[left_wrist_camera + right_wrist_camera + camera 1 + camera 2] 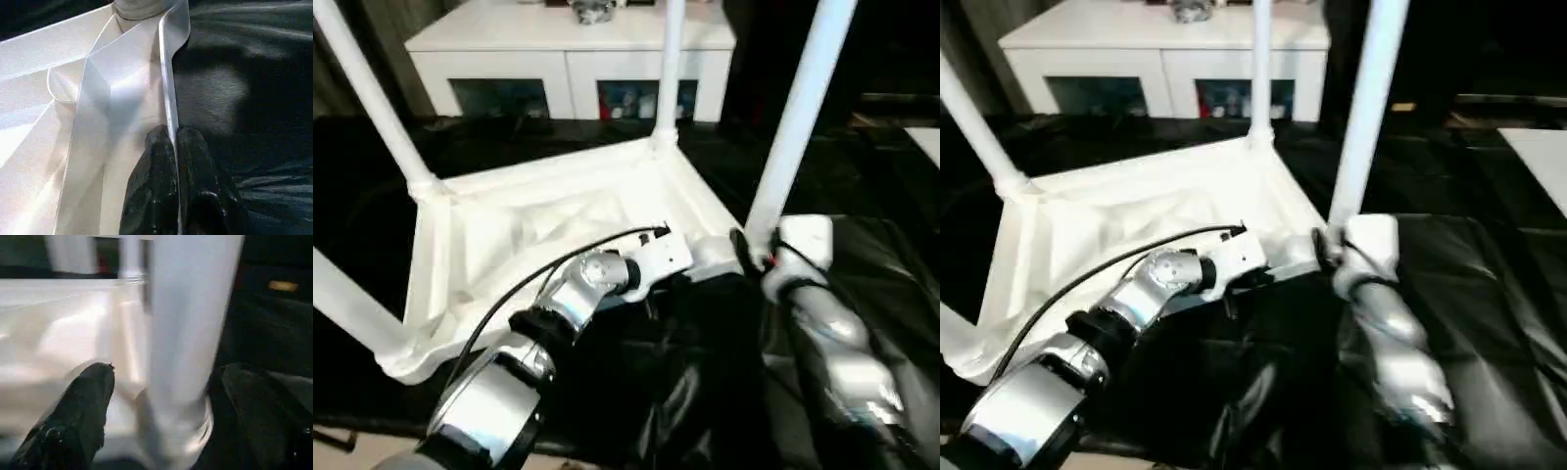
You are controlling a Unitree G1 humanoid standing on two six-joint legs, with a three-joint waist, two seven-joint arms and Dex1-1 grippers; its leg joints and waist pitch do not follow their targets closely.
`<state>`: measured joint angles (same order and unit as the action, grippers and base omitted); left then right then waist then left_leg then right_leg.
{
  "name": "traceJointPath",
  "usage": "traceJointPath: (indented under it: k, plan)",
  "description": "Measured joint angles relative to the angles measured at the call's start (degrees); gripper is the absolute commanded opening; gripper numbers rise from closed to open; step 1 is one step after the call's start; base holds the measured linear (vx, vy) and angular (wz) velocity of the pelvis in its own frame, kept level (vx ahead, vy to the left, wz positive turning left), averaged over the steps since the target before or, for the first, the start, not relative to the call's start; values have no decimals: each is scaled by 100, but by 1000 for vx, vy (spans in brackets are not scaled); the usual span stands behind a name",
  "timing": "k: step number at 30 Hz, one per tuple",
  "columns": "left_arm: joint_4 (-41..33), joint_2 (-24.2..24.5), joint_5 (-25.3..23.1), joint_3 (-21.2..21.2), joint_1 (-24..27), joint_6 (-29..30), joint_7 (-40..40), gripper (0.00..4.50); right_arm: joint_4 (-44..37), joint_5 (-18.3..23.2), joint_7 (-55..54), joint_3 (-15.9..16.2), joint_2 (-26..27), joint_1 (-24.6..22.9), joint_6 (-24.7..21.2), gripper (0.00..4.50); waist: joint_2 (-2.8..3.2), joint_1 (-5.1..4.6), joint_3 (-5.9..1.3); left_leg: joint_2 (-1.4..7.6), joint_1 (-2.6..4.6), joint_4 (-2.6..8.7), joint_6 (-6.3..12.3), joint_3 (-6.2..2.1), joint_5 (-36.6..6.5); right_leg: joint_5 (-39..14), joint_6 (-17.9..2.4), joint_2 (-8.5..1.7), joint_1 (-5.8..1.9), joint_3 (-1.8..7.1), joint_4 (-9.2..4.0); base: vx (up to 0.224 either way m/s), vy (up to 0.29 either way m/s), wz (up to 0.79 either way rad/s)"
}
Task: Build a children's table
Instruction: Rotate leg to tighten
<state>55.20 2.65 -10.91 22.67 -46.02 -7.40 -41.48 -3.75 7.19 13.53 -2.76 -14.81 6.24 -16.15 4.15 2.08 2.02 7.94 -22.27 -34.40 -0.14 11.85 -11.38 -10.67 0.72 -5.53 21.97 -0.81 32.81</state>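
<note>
**A:** ok so where's everything sitting right now?

**B:** The children's table (558, 225) is flipped upside down on the black sheet (705, 392), ribbed underside facing up, all four legs stuck in their corner sockets. The left gripper (172, 147) has its jaws pinched nearly shut on the thin side rim (166, 88) of the table, one black finger on each face of the rim, with the rim running straight out ahead of the jaws to a corner socket (137, 7).

**A:** and the right one?

**B:** The right gripper (171, 382) has its jaws spread wide around the near right leg (798, 117), low down by its socket. One fingertip (93, 387) sits on the table side of the leg, the other on the sheet side, and there's a visible gap between each finger and the leg, so it's not clamping it.

**A:** anything past the jaws?

**B:** Beyond the right jaws you see the far right leg (668, 69) standing upright, and behind that a white cabinet (568, 59) with glass-fronted compartments. The two left legs (372, 98) angle away on the left side of the table.
</note>
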Motion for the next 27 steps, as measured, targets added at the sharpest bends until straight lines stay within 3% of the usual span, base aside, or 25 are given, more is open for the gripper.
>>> traceJointPath:
  k: [3, 5, 8, 11, 14, 15, 17, 19, 20, 24, 27]
  plan:
    - [-293, 25, 372, -321, 174, -19, -190, 62, -292, 180, 487, 60, -233, -329, -13, 396, -15, -10, 11, 13, -14, -2, 23, 0, 14, -19, 31, 6, 25, -5, 23, 0, 0, 0]
    - [-826, 48, 633, -409, 341, 25, -431, 101, -301, 211, 637, 144, -270, -343, -13, 396, -9, -24, 10, 18, -30, -2, 24, 0, 15, -19, 30, 11, 45, -6, 27, 0, 0, 0]
    - [-1688, 215, 971, -545, 606, 304, -686, 110, -382, 205, 691, 343, -230, -324, -48, 396, 1, -46, 8, 24, -45, -2, 23, 0, 15, -19, 30, 17, 69, -6, 36, 0, 0, 0]
    - [-2813, 605, 1250, -838, 1115, 989, -716, 148, -505, 206, 752, 491, -188, -254, -142, 396, -7, -62, 12, 35, -57, -4, 23, 0, 16, -18, 29, 22, 90, -13, 48, 0, 0, 0]
    - [-4270, 1337, 1409, -976, 2043, 1936, -942, 166, -518, 191, 822, 622, -132, -62, -190, 396, -25, -91, 15, 42, -58, -5, 21, 0, 16, -21, 29, 26, 98, -18, 55, 0, 0, 0]
    - [-4447, 1469, 1423, -992, 2206, 2105, -996, 166, -509, 187, 824, 635, -134, -42, -191, 396, -28, -79, 17, 42, -58, -5, 18, 0, 16, -21, 29, 26, 100, -19, 54, 0, 0, 0]
    - [-5474, 2216, 1613, -1048, 3032, 2887, -1384, 188, -455, 166, 852, 781, -62, 100, -189, 396, -77, -75, 39, 44, -60, -4, 8, 2, 21, -23, 31, 28, 108, -16, 62, 0, 0, 0]
    - [-6078, 2738, 1761, -1073, 3534, 3394, -1666, 197, -411, 161, 884, 792, -65, 169, -185, 396, -112, -41, 54, 45, -60, -5, -26, 2, 6, -24, 29, 30, 107, -14, 62, 0, 0, 0]
    - [-6312, 2943, 1820, -1104, 3719, 3620, -1779, 224, -346, 159, 896, 810, -49, 270, -185, 396, -121, 9, 63, 42, -64, -5, -33, 4, 11, -23, 29, 27, 104, -12, 62, 0, 0, 0]
    - [-7156, 3323, 1888, -1384, 4096, 4238, -1739, 256, -140, 162, 1021, 899, 15, 599, -172, 396, -263, 72, 67, 43, -57, -4, -45, 22, 20, -22, 26, 22, 95, 1, 74, 0, 0, 0]
    - [-7339, 3515, 1677, -1556, 4204, 4532, -1501, 277, 201, 119, 1076, 984, 49, 896, -100, 396, -331, 40, 65, 42, -32, -3, -54, 25, 25, -22, 28, 23, 79, 10, 81, 0, 0, 0]
